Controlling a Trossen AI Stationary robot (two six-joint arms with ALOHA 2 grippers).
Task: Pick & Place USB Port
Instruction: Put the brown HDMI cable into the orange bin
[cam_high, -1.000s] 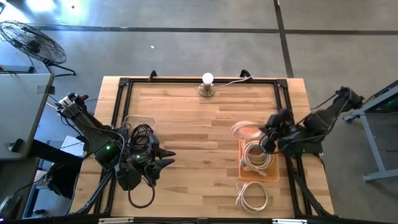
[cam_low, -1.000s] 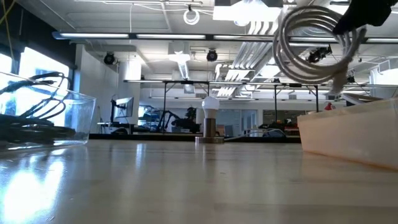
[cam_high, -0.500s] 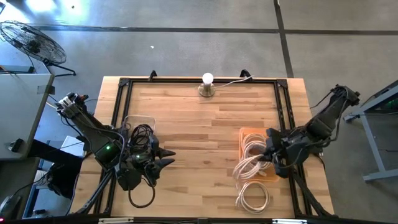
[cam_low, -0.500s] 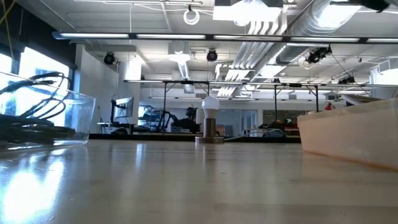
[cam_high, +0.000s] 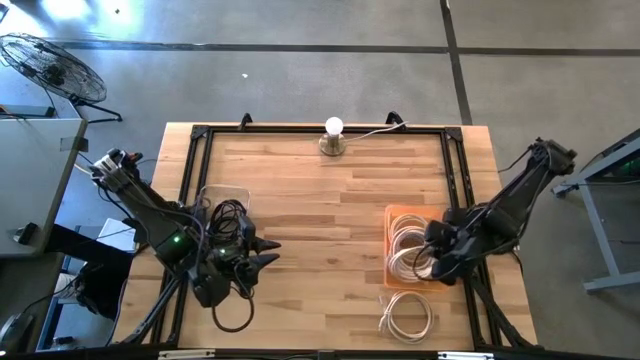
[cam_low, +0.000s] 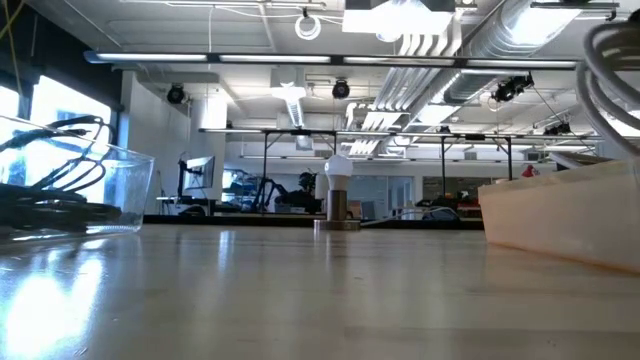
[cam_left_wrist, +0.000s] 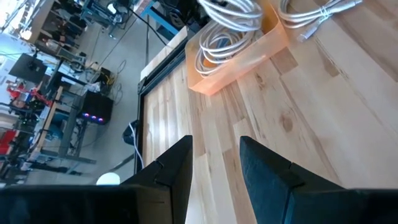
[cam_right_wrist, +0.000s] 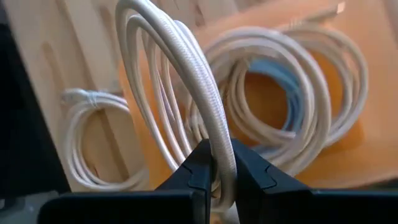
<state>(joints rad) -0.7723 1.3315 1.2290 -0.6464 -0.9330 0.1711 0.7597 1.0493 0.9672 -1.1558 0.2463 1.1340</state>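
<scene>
So I'm pinching a coiled white cable (cam_right_wrist: 186, 93) tight in my right gripper (cam_right_wrist: 217, 171), hanging over the orange bin (cam_high: 398, 214).

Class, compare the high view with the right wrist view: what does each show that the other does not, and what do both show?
Only the high view shows the left gripper by the clear bin of black cables, and the lamp. Only the right wrist view shows the right gripper shut on a white cable coil, and a blue cable under the coils. Both show the orange tray of white coils and the loose coil on the table beside it.
</scene>
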